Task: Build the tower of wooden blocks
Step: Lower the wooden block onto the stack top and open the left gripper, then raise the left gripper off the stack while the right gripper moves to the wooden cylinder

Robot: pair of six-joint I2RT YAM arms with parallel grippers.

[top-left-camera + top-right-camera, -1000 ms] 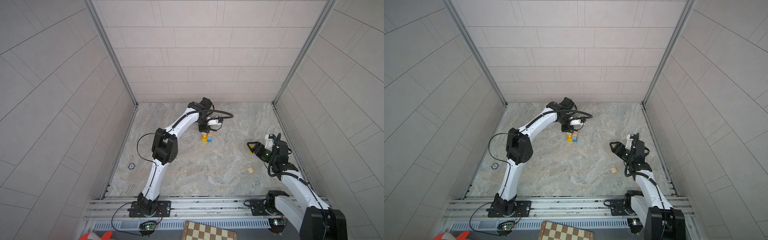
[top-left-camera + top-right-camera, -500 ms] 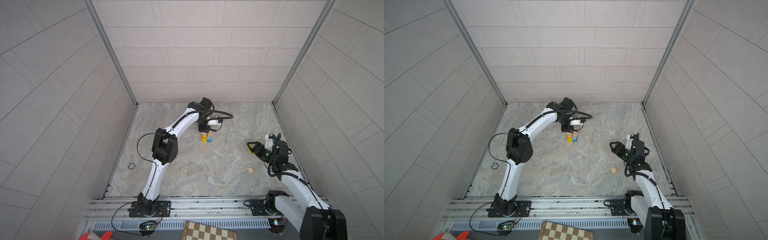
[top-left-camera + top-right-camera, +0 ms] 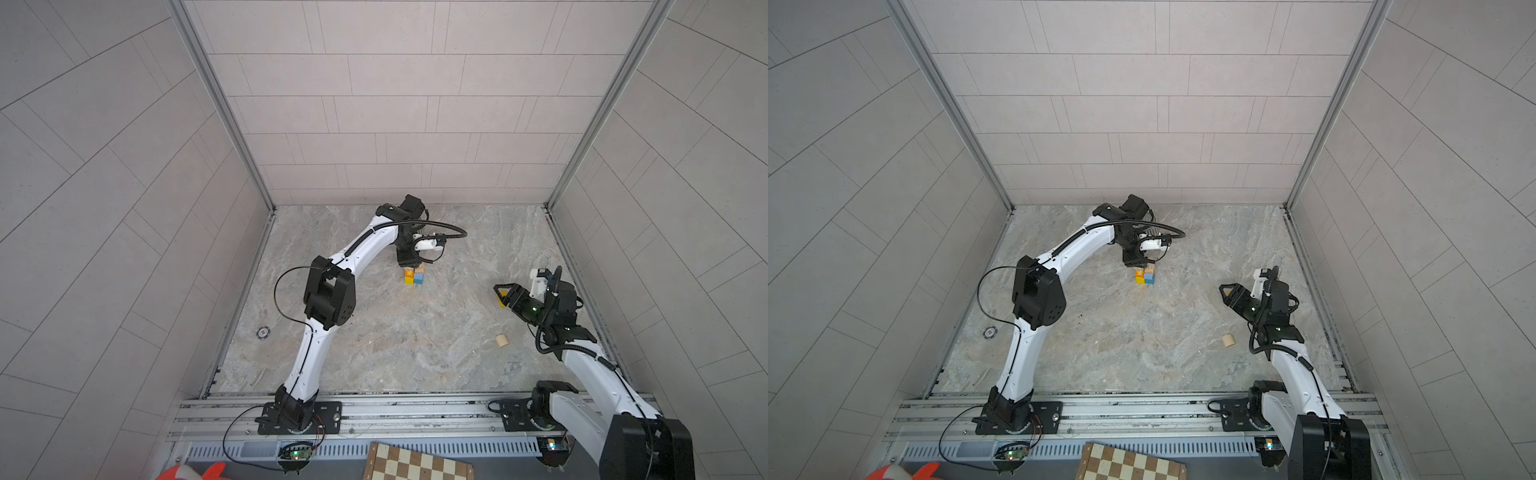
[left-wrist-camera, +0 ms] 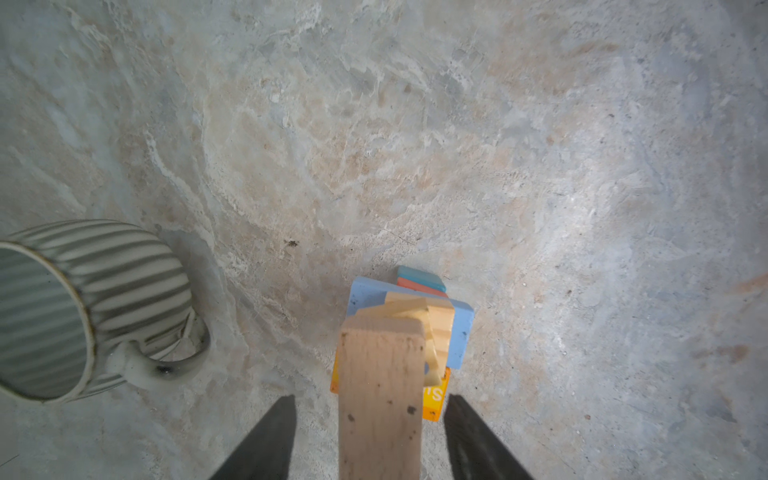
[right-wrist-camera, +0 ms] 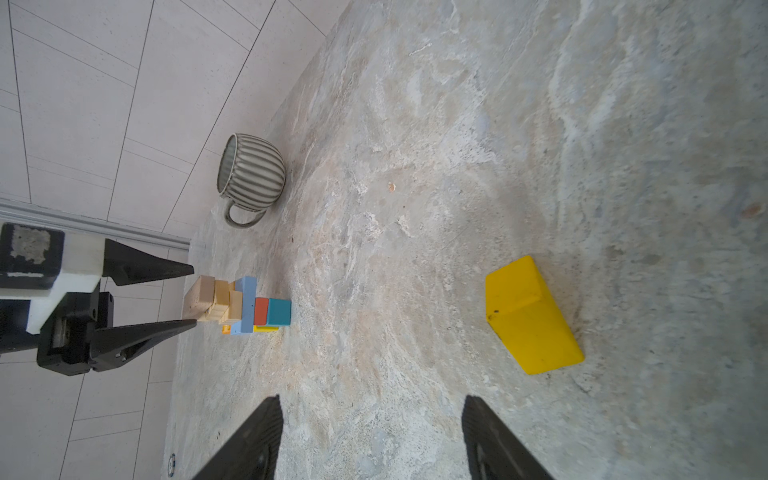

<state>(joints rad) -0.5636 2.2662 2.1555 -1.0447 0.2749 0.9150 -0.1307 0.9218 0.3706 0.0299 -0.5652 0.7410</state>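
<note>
The wood block tower (image 3: 414, 276) (image 3: 1144, 276) stands mid-table, toward the back. It has a teal block (image 5: 279, 312), an orange-red block (image 5: 261, 311), a light blue slab (image 4: 462, 332), an orange lettered block (image 4: 434, 400) and natural wood pieces. A plain wood block (image 4: 380, 399) lies on top. My left gripper (image 4: 370, 401) (image 5: 194, 295) hangs straight over it, open, with floor showing between each finger and the block. My right gripper (image 5: 370, 403) (image 3: 500, 292) is open and empty, low at the right, beside a yellow brick (image 5: 532, 316).
A grey ribbed mug (image 4: 83, 291) (image 5: 253, 174) sits near the tower on the back-wall side. A loose wood cylinder (image 3: 501, 341) (image 3: 1228, 340) lies front right. A small dark disc (image 3: 262, 332) lies at the left edge. A chessboard (image 3: 415, 465) pokes in beyond the front rail.
My left gripper's jaws have spread apart from the top wood block, which stays on the tower. Neither arm has otherwise shifted.
</note>
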